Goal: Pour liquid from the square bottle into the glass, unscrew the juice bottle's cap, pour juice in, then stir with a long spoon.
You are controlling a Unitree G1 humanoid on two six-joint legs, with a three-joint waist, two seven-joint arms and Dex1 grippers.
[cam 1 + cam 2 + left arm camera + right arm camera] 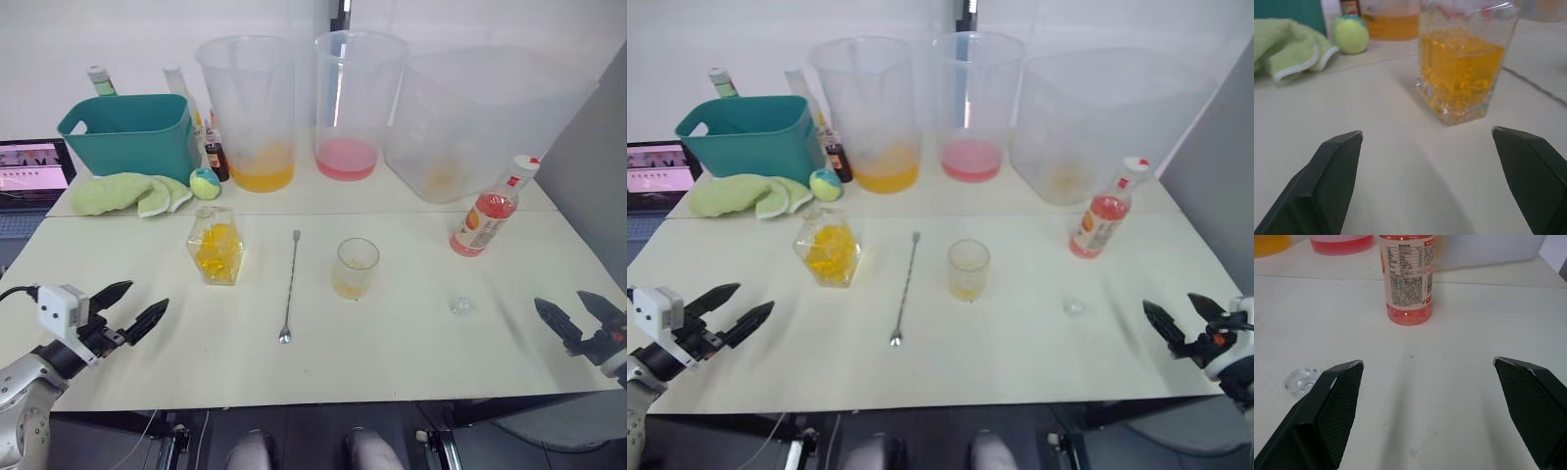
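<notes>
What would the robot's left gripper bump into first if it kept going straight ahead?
Most likely the square bottle of yellow liquid. The left gripper is open, and in its wrist view the bottle stands ahead on the table, slightly toward one jaw, with bare table between.

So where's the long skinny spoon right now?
The long spoon lies flat on the table near the middle, between the square bottle on the robot's left and the glass on its right.

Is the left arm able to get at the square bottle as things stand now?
Probably yes. The left end effector is open and points toward the square bottle, with only bare table between them. The long spoon lies on the bottle's far side, out of the way.
</notes>
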